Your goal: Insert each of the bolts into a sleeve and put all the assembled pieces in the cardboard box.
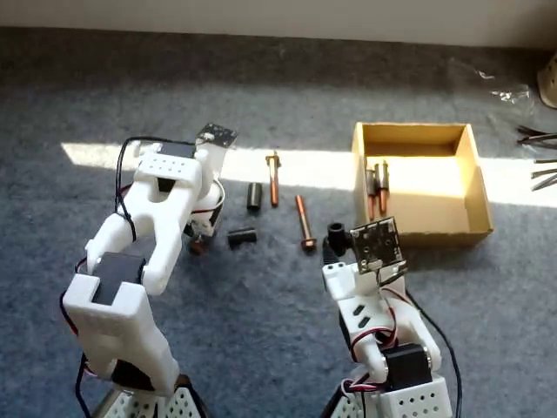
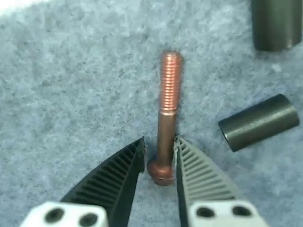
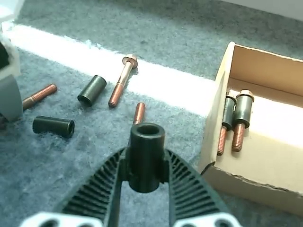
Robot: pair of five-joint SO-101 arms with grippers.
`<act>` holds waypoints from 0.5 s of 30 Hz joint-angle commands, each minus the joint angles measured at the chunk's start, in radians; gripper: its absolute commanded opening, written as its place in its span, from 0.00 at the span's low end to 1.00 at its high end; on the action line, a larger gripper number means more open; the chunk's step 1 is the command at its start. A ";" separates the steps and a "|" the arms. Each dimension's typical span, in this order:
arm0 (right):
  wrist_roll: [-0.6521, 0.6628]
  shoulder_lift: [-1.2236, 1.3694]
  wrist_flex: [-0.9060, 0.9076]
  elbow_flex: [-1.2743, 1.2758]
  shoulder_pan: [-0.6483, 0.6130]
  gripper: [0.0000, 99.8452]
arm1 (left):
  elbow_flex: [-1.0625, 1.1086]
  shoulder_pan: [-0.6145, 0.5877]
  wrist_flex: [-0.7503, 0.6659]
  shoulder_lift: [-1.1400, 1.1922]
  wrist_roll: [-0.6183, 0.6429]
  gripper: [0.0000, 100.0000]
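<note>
A copper bolt (image 2: 166, 109) lies on the grey carpet with my left gripper (image 2: 159, 147) open around its head end, one finger on each side. In the high view this gripper (image 1: 198, 242) sits beside a black sleeve (image 1: 242, 236). My right gripper (image 3: 146, 163) is shut on another black sleeve (image 3: 147, 153), bore facing the camera, just left of the cardboard box (image 1: 477, 187). Two more bolts (image 1: 273, 178) (image 1: 304, 222) and a third sleeve (image 1: 254, 195) lie between the arms. Two assembled pieces (image 3: 244, 111) rest inside the box.
The box wall (image 3: 255, 182) stands close beside my right gripper. Dark hand tools (image 1: 540, 135) and a clear plastic bag (image 1: 505, 87) lie at the far right. A sunlit strip crosses the carpet behind the parts.
</note>
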 commanded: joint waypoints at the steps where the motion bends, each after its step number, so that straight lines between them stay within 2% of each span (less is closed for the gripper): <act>1: -0.006 -0.010 0.002 -0.015 0.007 0.00 | -0.048 -0.008 -0.011 0.013 -0.014 0.11; 8: -0.005 -0.010 0.002 -0.015 0.007 0.00 | -0.058 -0.007 -0.011 0.065 -0.017 0.10; 12: -0.005 -0.010 0.002 -0.015 0.007 0.00 | -0.059 -0.007 -0.009 0.051 -0.020 0.01; 15: -0.005 -0.010 0.002 -0.015 0.007 0.00 | -0.059 -0.007 0.037 0.036 -0.021 0.01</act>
